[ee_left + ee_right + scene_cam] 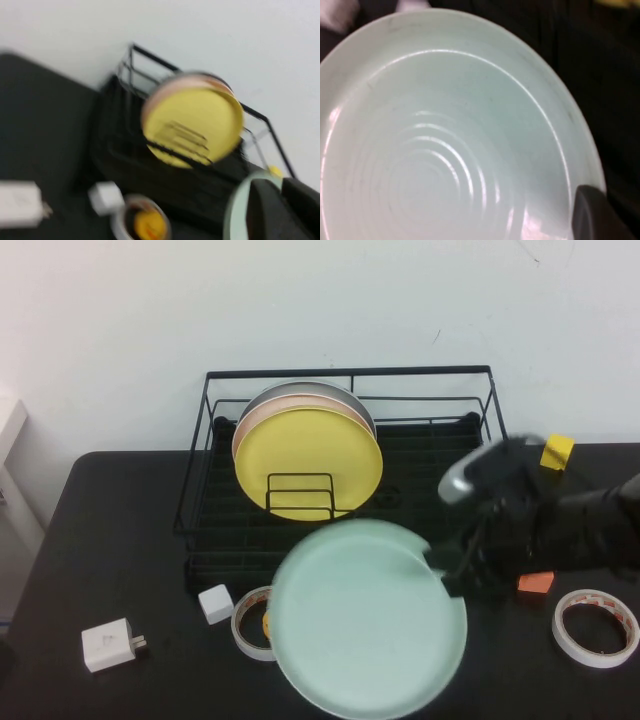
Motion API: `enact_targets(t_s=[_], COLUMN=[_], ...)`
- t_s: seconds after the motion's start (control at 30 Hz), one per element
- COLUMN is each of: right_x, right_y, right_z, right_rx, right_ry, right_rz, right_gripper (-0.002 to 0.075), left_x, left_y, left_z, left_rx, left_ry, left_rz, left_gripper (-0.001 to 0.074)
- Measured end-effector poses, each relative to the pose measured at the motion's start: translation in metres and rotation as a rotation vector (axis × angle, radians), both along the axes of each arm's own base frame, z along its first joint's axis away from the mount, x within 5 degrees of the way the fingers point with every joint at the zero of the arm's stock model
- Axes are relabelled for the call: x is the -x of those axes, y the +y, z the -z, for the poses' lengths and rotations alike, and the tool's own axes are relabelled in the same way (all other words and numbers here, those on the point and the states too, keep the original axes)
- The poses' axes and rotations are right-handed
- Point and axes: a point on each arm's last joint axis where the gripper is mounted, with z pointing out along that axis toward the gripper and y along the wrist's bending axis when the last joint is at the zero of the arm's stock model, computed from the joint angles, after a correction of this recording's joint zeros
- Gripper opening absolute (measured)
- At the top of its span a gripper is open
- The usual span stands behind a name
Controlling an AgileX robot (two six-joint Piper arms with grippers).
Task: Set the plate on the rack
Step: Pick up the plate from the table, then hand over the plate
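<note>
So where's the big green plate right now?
In the high view the green plate sits front and centre, just before the rack, its right edge pinched by the right pincer; the left pincer isn't visible.

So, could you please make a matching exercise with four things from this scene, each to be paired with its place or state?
Things:
1. mint-green plate
2. yellow plate
3. white adapter
4. orange block

Places or states:
A. standing upright in the rack
B. on the table near its front left corner
C. gripped at its rim by the right gripper
D. on the table, right of the right gripper

Pairs: 1-C, 2-A, 3-B, 4-D
</note>
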Motion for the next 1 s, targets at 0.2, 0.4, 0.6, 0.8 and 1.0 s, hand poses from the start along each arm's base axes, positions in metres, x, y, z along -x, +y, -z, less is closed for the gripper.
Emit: enact_targets(t_s=[0.2,0.4,0.6,0.8,1.0], right_x=[0.028,0.056,0.074,0.081,0.084], right_y=[0.019,0.040,0.062,0.070,0.074], right_z=[-0.066,-0.092,-0.095,-0.102,-0.109], right_rx=[-0.079,-0.148,-0.228,-0.330,-0.386], right_ry=[-0.175,-0.227,-0.180,-0.159,-0.211], right_rz=[-0.088,-0.163,-0.211,-0.237,-0.300], right_gripper=[0.0011,0.0011,0.0011,0.0011,0.0011], left_x=[0.007,0.014,0.015,0.014,0.013], left_y=[-0.016,-0.030,-0.032,-0.030,-0.028], left_z=[0.006,0.001,-0.002,0.002,0.005], left_rx=[0.227,0.290,0.266,0.170,0.118], left_ry=[0.161,0.148,0.109,0.109,0.115], left_rz=[0.141,0.313,0.347,0.330,0.313], left_gripper=[0.0342,0.0597,0.0595,0.0594,0.0498])
